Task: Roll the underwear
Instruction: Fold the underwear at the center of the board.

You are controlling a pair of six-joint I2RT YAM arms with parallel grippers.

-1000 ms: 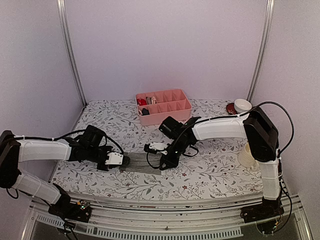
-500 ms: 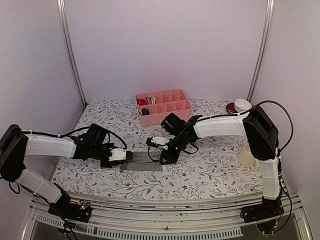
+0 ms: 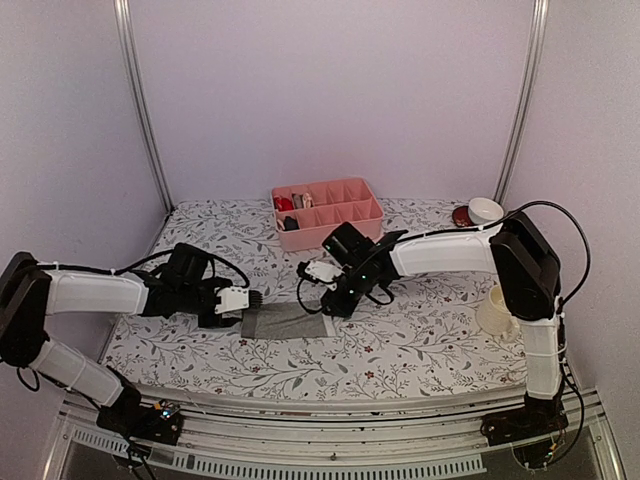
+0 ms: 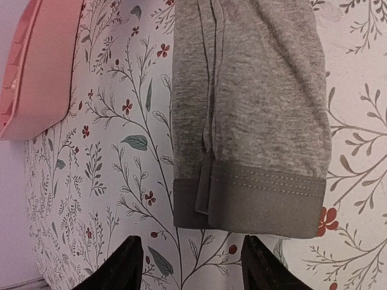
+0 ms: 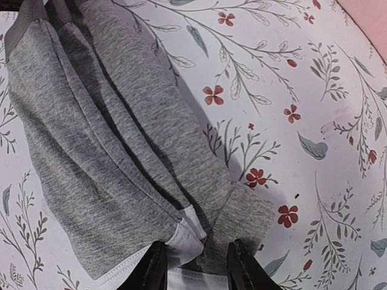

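While the grey underwear [image 3: 285, 322] lies folded into a flat strip on the floral tablecloth [image 3: 420, 345], near the front middle of the table, each arm sits at one end of it. So the left gripper [image 4: 193, 269] is clearly open: both fingers are wide apart with nothing between them. The stitched hem end of the cloth is just ahead of the tips, not touching as far as I can see. The right gripper [image 5: 196, 266] is trickier. Its fingers straddle the pale waistband [image 5: 181, 241] end with a narrow gap and cloth bunched between them, and honestly I can't tell if they're pinching it or just sitting around it. The pink divided tray [image 3: 330, 232] sits well behind the strip, toward the back wall.
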